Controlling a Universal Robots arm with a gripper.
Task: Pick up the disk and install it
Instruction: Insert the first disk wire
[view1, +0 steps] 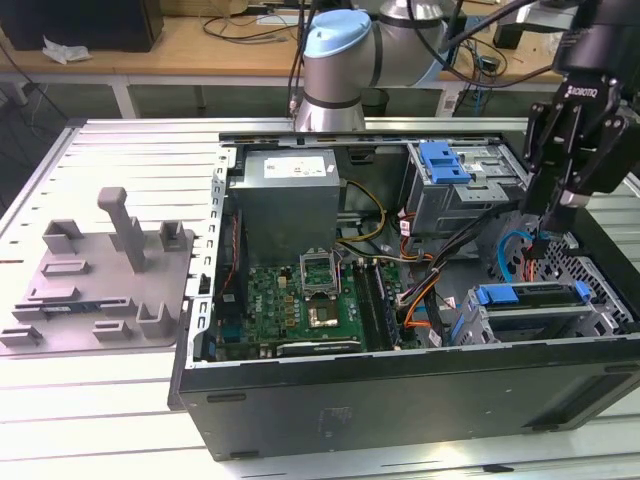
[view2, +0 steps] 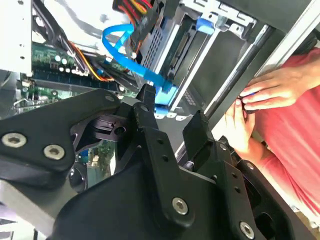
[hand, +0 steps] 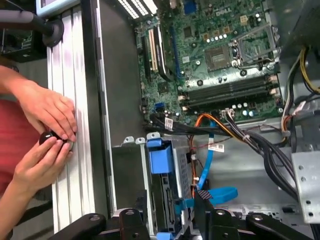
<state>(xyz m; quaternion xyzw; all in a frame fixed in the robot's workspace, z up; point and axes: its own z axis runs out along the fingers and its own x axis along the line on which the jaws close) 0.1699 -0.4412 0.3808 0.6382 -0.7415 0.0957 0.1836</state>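
Nearest to us is the pincer (view2: 172, 112). Its two black fingers (view2: 145, 100) stand apart with nothing between them, so we count it open and empty. A blue cable (view2: 125, 45) loops close past one fingertip, and we cannot tell whether it touches.

Just under the pincer (hand: 165, 207) lies the disk (hand: 161, 159), framed by its blue carrier and sitting in the drive cage (hand: 127, 165) at the case's corner (it looks already lodged there rather than loose, though we cannot see how deep it sits). In the first wrist view the fingers fall on either side of the cage, across the carrier's short way.

In the exterior view the pincer (view1: 545, 240) hangs above the disk (view1: 530, 296), well clear of it. The disk's long axis runs from the exterior view's left to its right. We judge that the way from pincer to disk is downward, with little sideways offset.

Beyond the cage the motherboard (view1: 300, 300) lies flat in the open case (view1: 400, 385), with the grey power-supply box (view1: 290, 200) behind it. A person's hands (hand: 47, 125) are at the table's edge beside the case, apart from the pincer. Farther off, toward the exterior view's left, a grey fixture plate (view1: 100, 280) lies on the table (view1: 120, 410).
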